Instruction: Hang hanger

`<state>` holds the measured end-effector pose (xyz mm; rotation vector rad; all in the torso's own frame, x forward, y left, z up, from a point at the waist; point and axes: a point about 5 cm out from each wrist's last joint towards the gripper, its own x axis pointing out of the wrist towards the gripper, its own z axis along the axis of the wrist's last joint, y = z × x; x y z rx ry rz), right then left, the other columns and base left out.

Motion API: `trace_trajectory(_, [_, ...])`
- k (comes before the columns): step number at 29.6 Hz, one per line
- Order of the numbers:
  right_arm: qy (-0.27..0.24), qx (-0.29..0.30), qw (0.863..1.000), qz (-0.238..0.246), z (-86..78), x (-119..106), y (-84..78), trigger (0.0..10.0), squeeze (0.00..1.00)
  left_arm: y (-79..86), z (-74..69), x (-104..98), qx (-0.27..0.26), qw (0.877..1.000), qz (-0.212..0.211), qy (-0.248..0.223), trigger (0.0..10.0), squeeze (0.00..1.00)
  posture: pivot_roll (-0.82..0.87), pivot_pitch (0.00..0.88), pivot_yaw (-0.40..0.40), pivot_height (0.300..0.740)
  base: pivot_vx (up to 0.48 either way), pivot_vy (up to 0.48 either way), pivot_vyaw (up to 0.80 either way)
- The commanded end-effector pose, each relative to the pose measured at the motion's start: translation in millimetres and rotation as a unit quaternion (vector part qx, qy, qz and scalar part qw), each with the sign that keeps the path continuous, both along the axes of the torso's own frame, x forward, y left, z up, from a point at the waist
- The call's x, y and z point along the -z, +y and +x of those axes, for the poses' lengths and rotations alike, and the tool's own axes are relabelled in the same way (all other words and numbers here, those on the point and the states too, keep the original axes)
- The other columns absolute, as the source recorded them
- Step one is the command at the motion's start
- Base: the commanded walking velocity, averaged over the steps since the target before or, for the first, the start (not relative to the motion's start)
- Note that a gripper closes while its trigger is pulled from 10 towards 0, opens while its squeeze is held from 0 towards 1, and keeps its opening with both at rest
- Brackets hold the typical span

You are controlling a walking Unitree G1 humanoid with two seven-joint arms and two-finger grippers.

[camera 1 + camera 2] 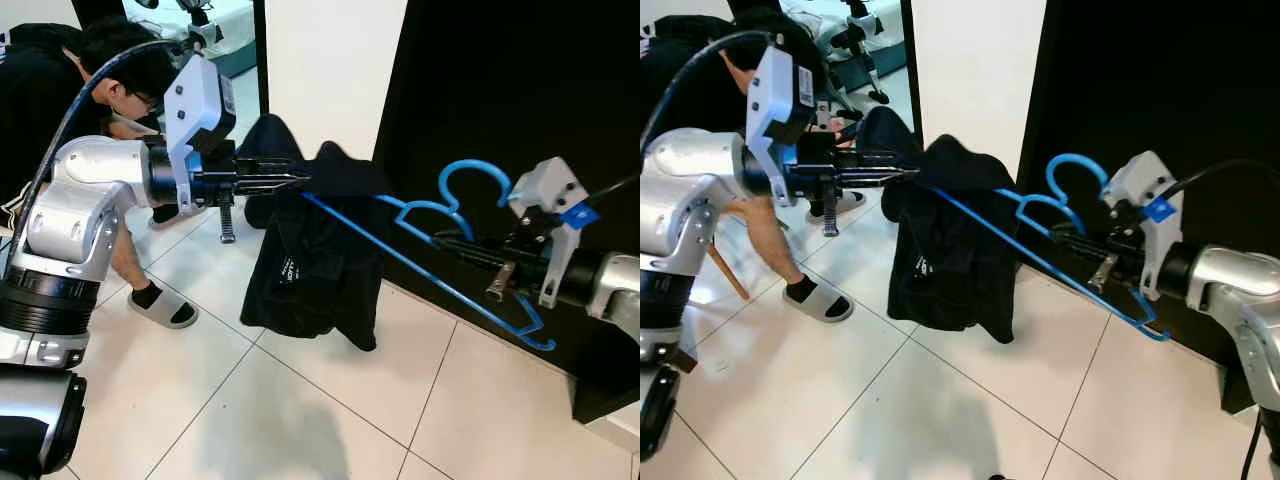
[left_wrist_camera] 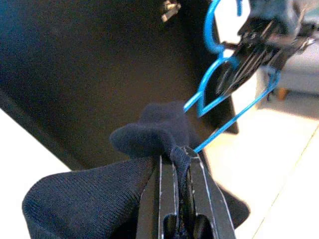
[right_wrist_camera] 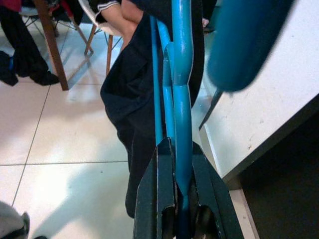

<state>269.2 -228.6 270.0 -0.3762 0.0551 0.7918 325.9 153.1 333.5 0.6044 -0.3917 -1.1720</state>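
Note:
A blue wire hanger is held level in the air between my two arms, its hook curling up near the right gripper. My right gripper is shut on the hanger's right shoulder. A black garment hangs from the hanger's left end and droops toward the floor. My left gripper is shut on a fold of that garment at its top edge, beside the hanger's arm.
A dark cabinet stands behind and to the right, with a white wall panel beside it. A person crouches at the far left, one slippered foot on the tiled floor. Wooden chair legs stand nearby.

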Motion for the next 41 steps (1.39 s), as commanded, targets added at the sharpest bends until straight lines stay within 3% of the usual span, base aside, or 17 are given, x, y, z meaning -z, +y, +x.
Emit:
trace_trajectory(1, [-0.027,0.016,1.000,-0.001,-4.7,-12,-11.8,10.0,0.00,17.0,8.9,1,-0.058,0.998,0.024,-0.014,10.0,0.00,0.02,0.115,-0.003,0.740,0.000,0.000,0.00])
trace_trajectory(4, [-0.012,0.016,1.000,-0.022,-6.8,-7,-14.7,10.0,0.00,26.9,15.7,-1,-0.094,0.995,0.024,-0.026,10.0,0.00,0.02,0.115,-0.003,0.740,0.000,0.000,0.00])
trace_trajectory(7, [0.016,0.012,0.998,-0.060,-8.4,6,-13.7,10.0,0.00,26.3,13.4,-8,-0.084,0.996,0.000,-0.029,10.0,0.00,0.02,0.115,-0.005,0.740,0.000,0.000,0.00])
trace_trajectory(12, [0.033,0.011,0.996,-0.083,-8.3,15,-11.5,10.0,0.00,21.8,9.3,-13,-0.063,0.997,-0.018,-0.029,10.0,0.00,0.03,0.116,-0.006,0.740,0.000,0.000,0.00])
trace_trajectory(18, [0.029,-0.010,0.998,-0.061,-6.9,16,-0.7,10.0,0.00,11.4,4.8,-16,-0.031,0.998,-0.036,-0.030,10.0,0.00,0.03,0.115,-0.006,0.740,0.000,0.000,0.00])
trace_trajectory(20, [0.030,-0.046,0.998,-0.041,-11.4,15,9.9,10.0,0.00,6.8,8.2,-14,-0.031,0.998,-0.041,-0.037,10.0,0.00,0.03,0.115,-0.006,0.740,0.000,0.000,0.00])
trace_trajectory(27, [0.019,-0.071,0.997,-0.013,-15.5,10,16.0,10.0,0.00,-2.6,7.4,-9,-0.010,0.998,-0.043,-0.034,10.0,0.00,0.03,0.118,-0.004,0.740,0.000,0.000,0.00])
trace_trajectory(35, [0.031,-0.198,0.979,0.046,-36.4,3,41.7,10.0,0.00,-11.7,4.5,0,0.014,0.999,-0.031,-0.021,10.0,0.00,0.03,0.118,-0.004,0.740,0.000,0.000,0.00])
trace_trajectory(41, [0.043,-0.215,0.974,0.049,-34.5,8,49.7,10.0,0.00,-20.4,-1.2,3,0.046,0.998,-0.032,-0.011,10.0,0.00,0.03,0.119,-0.009,0.740,0.000,0.000,0.00])
